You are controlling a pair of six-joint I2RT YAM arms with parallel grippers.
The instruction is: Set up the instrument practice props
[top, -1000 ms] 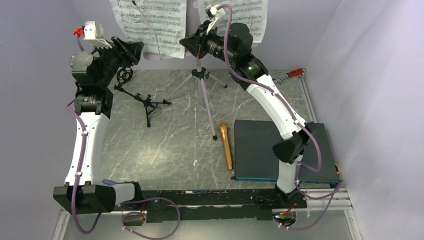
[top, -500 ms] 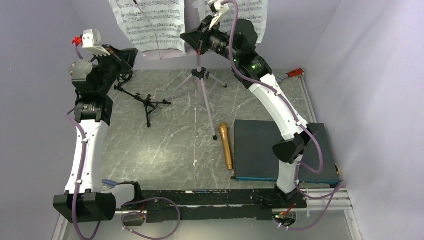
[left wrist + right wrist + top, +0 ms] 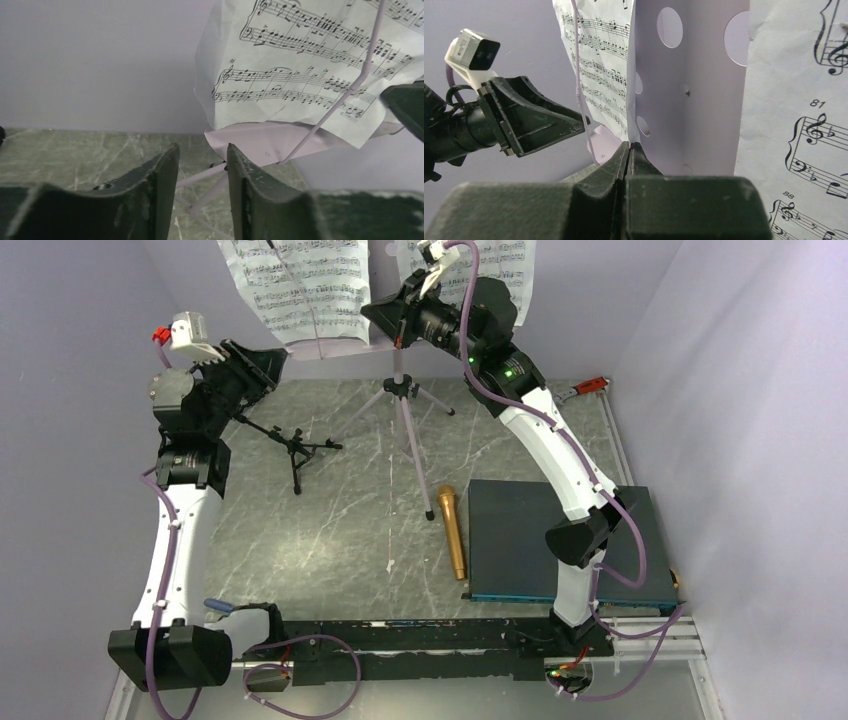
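My left gripper [image 3: 201, 152] shifted slightly right, jaws apart, empty; right gripper [image 3: 630, 147] pressed together; pages [image 3: 300, 75] likely flimsy, pinch an edge.

Top view: white sheet-music pages [image 3: 300, 290] were cut off by the top edge. They hid the desk of the pale perforated music stand on a silver tripod [image 3: 400, 405]. The small black tripod mic stand [image 3: 292, 445] had its top end hidden behind the left arm [image 3: 185, 530]. The red-handled wrench [image 3: 590, 386] was half behind the right arm [image 3: 550, 450]. Right wrist view: couldn't tell if the right gripper [image 3: 629, 146] pinched page or panel.
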